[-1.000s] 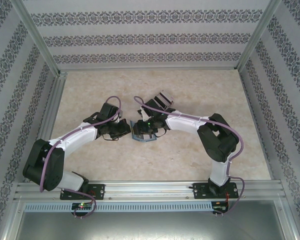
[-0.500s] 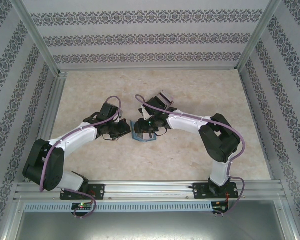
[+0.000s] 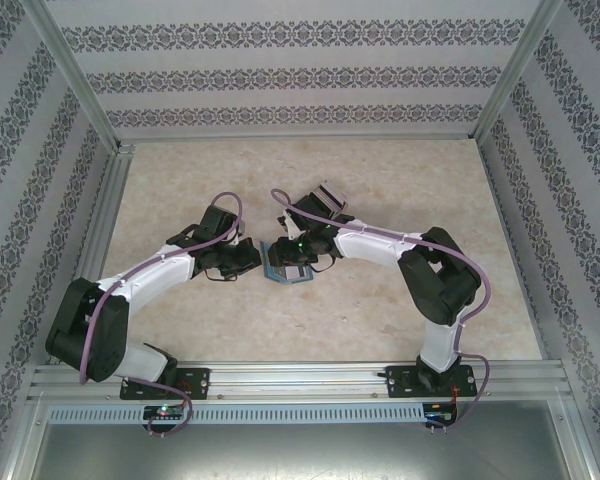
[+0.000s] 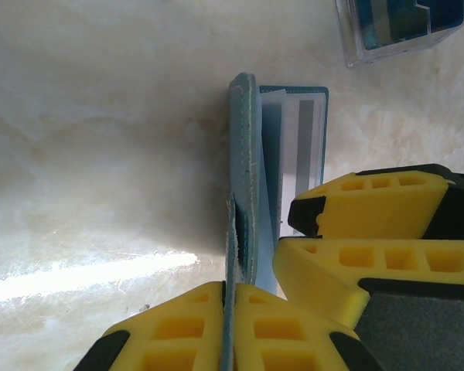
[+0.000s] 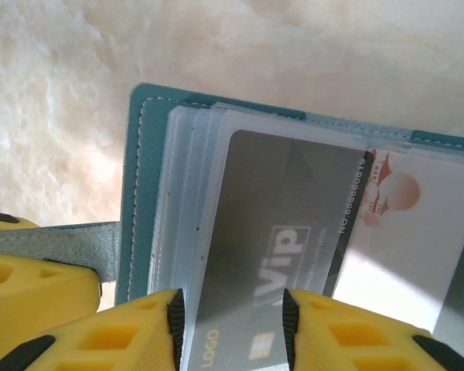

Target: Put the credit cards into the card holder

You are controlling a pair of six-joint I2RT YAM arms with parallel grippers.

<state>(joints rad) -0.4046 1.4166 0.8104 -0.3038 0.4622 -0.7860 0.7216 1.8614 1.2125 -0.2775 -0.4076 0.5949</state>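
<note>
On the bench [image 3: 380, 180], the left gripper [image 4: 230, 332] is clenched on the teal card holder [image 4: 243, 154] by its flap, while the right gripper [image 5: 232, 321] is part open over a grey card [image 5: 294, 224] against the holder's clear sleeves.

This is a robot test cell in a lab. A marble-patterned bench [image 3: 400, 330] is boxed in by aluminium frame posts [image 3: 75, 75]. Striped ornamental wallpaper panels [image 3: 300, 75] stand behind and beside the bench. Two white robot arms [image 3: 145, 272] are bolted to a metal rail [image 3: 300, 378] along the bench's near edge.
</note>
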